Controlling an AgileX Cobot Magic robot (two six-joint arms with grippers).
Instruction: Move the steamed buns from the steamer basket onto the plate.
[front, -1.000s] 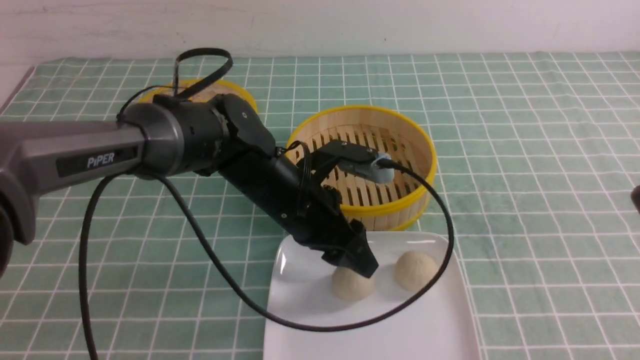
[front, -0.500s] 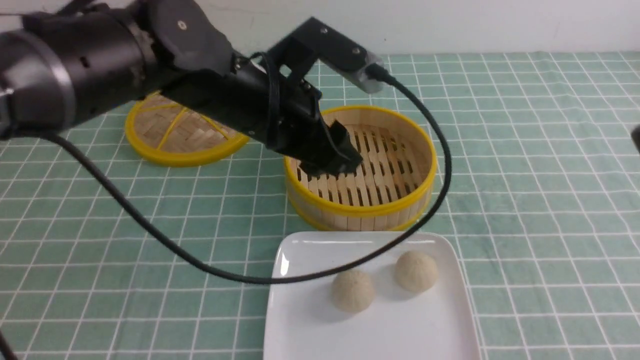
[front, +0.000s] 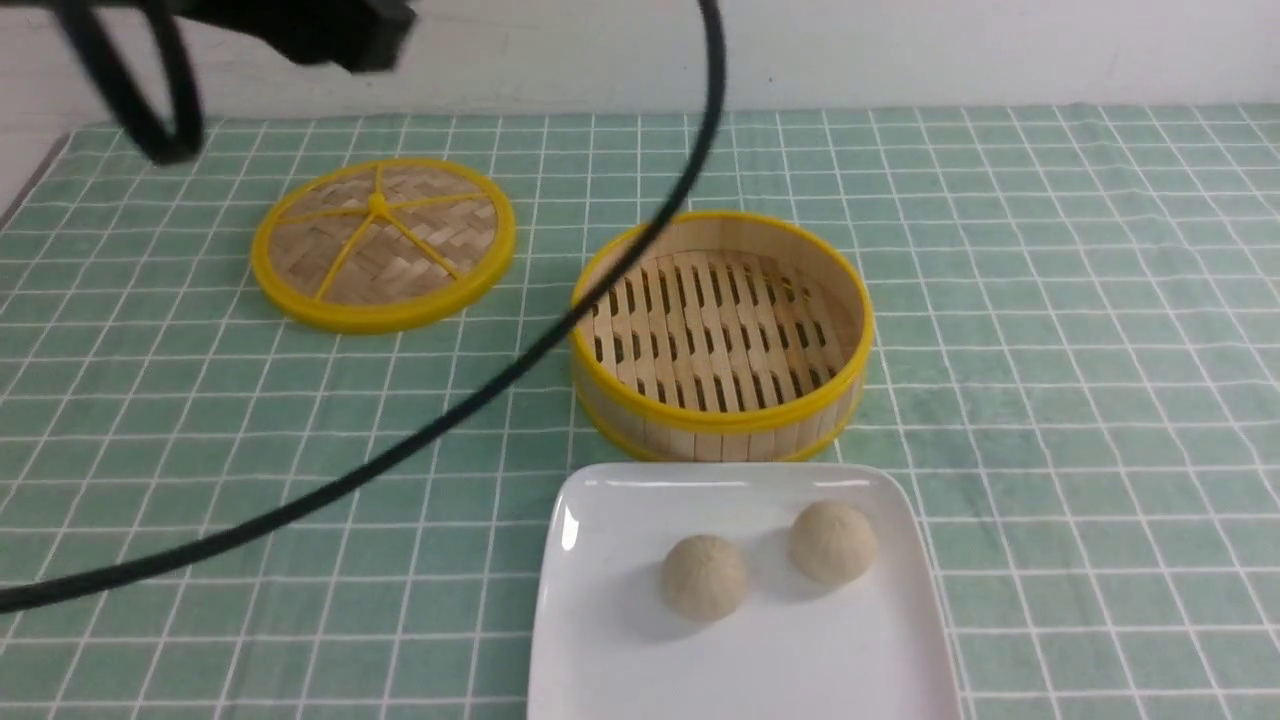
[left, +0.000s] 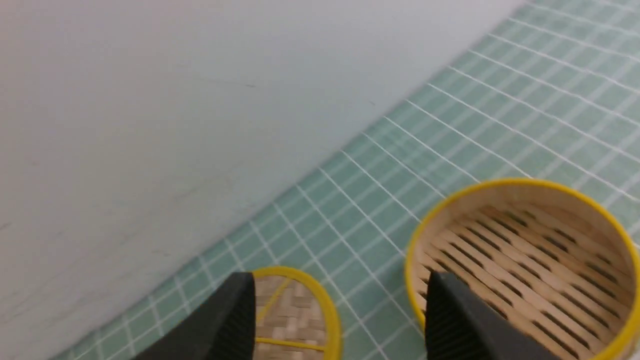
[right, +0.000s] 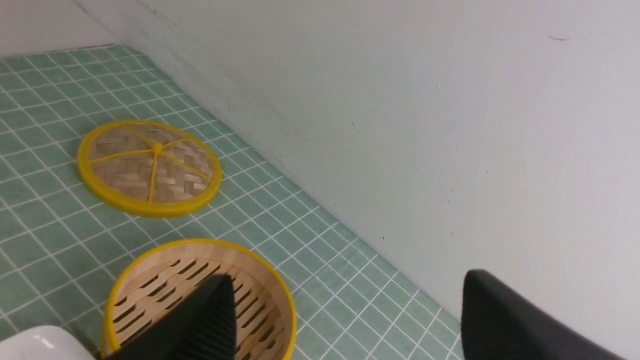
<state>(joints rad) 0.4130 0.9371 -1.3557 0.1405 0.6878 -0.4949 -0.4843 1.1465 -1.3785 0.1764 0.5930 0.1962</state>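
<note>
While left fingers (left: 225, 330) and right fingers (right: 205, 325) gape | two steamed buns (front: 705, 577) (front: 832, 541) on one plate (front: 740, 670) | one steamer basket (front: 720, 428) | one lid (front: 380, 240)

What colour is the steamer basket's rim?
Yellow, over pale bamboo slats. The steamer basket shows best in the front view.

Flat woven yellow-rimmed lid (front: 382, 245) with spokes on a green checked tablecloth (front: 1050, 300), white wall (front: 900, 50) behind

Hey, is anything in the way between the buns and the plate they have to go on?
Nothing visible. Both buns already sit on the plate, side by side and apart. The basket behind it is empty, and the lid lies off to the left.
</note>
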